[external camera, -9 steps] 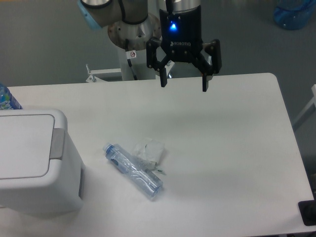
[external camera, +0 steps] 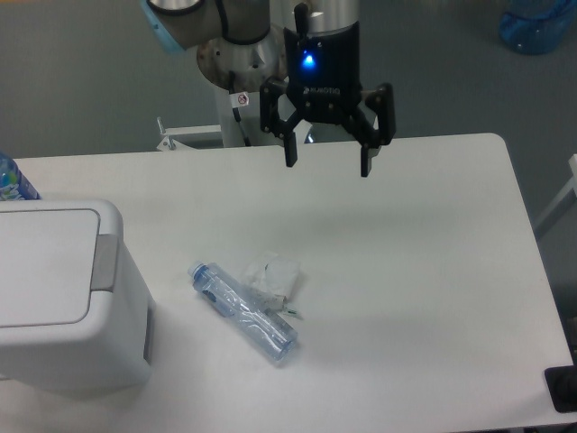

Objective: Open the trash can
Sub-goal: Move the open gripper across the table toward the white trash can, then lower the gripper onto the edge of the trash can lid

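The white boxy trash can [external camera: 63, 298] stands at the left of the table, its flat lid shut and its grey push tab [external camera: 105, 262] on the right side of the lid. My gripper [external camera: 328, 166] hangs open and empty above the far middle of the table, well to the right of and beyond the trash can, fingers pointing down.
A clear crushed plastic bottle [external camera: 243, 312] and a crumpled clear wrapper [external camera: 272, 276] lie on the white table [external camera: 424, 271] between gripper and can. A blue bottle top [external camera: 11, 180] shows behind the can. The robot base [external camera: 236, 63] stands beyond the table's far edge.
The gripper has shifted slightly left; its fingers stay open. Nothing on the table has moved.
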Robot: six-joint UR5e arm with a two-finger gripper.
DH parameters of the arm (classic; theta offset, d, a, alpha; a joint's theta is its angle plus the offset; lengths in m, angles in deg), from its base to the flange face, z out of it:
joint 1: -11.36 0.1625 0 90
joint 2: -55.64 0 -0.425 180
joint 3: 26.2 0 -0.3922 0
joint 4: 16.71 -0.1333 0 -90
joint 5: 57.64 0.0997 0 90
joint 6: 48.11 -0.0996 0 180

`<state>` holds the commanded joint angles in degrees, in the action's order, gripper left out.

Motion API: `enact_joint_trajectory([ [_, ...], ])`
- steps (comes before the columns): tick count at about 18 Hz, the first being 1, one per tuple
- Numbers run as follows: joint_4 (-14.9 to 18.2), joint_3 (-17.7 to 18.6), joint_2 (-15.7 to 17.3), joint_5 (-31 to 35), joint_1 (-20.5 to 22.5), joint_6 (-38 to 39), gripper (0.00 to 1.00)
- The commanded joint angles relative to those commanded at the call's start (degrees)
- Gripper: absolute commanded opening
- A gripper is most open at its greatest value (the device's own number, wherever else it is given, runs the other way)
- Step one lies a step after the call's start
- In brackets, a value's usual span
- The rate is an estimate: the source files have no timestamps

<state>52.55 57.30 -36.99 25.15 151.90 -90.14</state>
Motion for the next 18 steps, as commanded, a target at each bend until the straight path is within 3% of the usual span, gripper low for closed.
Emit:
enact_joint_trajectory([
  [6,-5.9,-0.3,-2.5,-0.1,-2.8,8.4,1.0],
  [18,-6.6,-0.6,-3.4,-4.4,-3.8,17.6,1.0],
])
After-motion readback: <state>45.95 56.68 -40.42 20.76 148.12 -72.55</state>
